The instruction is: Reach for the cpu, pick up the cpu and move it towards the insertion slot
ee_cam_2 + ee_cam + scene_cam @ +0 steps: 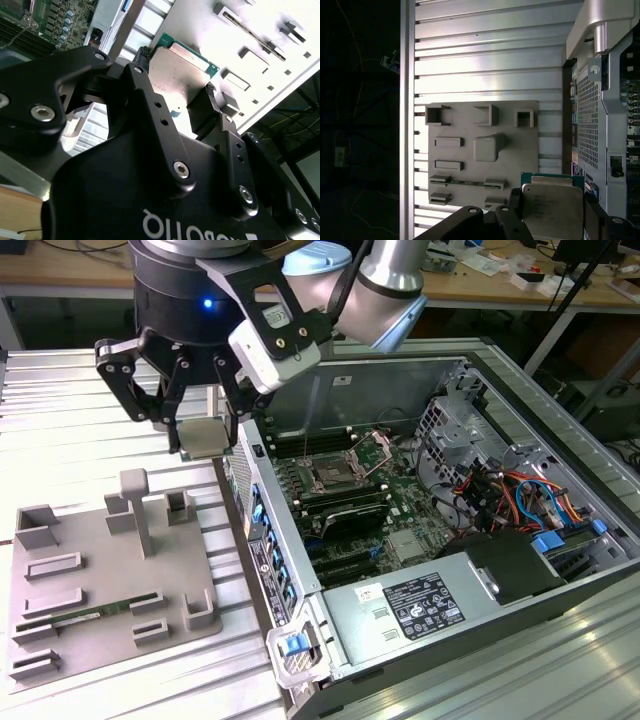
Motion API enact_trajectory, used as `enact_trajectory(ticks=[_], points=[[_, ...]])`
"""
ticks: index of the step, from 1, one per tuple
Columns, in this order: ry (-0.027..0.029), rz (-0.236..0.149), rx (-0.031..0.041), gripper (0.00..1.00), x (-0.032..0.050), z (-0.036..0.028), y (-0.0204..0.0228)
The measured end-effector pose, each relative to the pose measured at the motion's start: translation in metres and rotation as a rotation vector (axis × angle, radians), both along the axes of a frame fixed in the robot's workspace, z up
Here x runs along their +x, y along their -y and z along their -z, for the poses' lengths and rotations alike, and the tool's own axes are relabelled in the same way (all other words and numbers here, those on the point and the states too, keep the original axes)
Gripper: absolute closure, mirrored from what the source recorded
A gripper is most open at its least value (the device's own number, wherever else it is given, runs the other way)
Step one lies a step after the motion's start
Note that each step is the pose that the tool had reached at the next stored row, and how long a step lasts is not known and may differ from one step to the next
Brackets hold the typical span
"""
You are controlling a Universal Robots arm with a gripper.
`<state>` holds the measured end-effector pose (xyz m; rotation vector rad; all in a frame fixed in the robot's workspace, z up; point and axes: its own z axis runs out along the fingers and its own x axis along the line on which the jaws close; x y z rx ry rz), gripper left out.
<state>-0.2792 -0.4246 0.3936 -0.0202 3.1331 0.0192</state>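
One gripper (200, 425), black, multi-link, jaws closed on the cpu (203, 437) and holding it in the air above the worktop (60, 390), between the grey fixture tray (100, 570) and the open computer case (560, 470). Cpu: thin flat square, pale silvery metal face, green edge showing in the second wrist view (177, 67); pinched at opposite edges. Handling advice: keep it level and the pinch even, clearing the case wall. Farther right, on the motherboard: the insertion slot (330, 478), dark square socket with shiny frame, well apart from the chip.
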Motion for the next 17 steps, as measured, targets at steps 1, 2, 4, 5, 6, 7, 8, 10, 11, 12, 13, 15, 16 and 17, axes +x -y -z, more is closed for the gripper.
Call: enact_trajectory(ticks=[1, 2, 4, 5, 6, 7, 8, 10, 11, 12, 13, 15, 16, 17], points=[[-0.0001, 0.0, 0.0, 0.45, 0.0005, 0.0, 0.0], [0.0, 0.0, 0.0, 0.45, 0.001, 0.0, 0.0], [-0.0001, 0.0, 0.0, 0.45, 0.0017, 0.0, 0.0], [0.0, 0.0, -0.0001, 0.45, 0.002, 0.0, 0.0], [0.0, 0.0, 0.0, 0.45, 0.0024, 0.0, 0.0], [0.0, 0.0, 0.0, 0.45, 0.0027, 0.0, 0.0], [0.0, 0.0, 0.0, 0.45, 0.0031, 0.0, 0.0], [0.0, 0.0, -0.0001, 0.45, 0.0038, 0.0, 0.0], [0.0, 0.0, -0.0001, 0.45, 0.0042, 0.0, 0.0], [-0.0001, 0.0, -0.0001, 0.45, 0.0045, 0.0, 0.0], [-0.0001, 0.0, 0.0, 0.45, 0.0049, 0.0, 0.0], [0.0, 0.0, -0.0001, 0.45, 0.006, 0.0, 0.0], [0.0, 0.0, 0.0, 0.45, 0.0065, 0.0, 0.0], [0.0, 0.0, -0.0001, 0.45, 0.0073, 0.0, 0.0]])
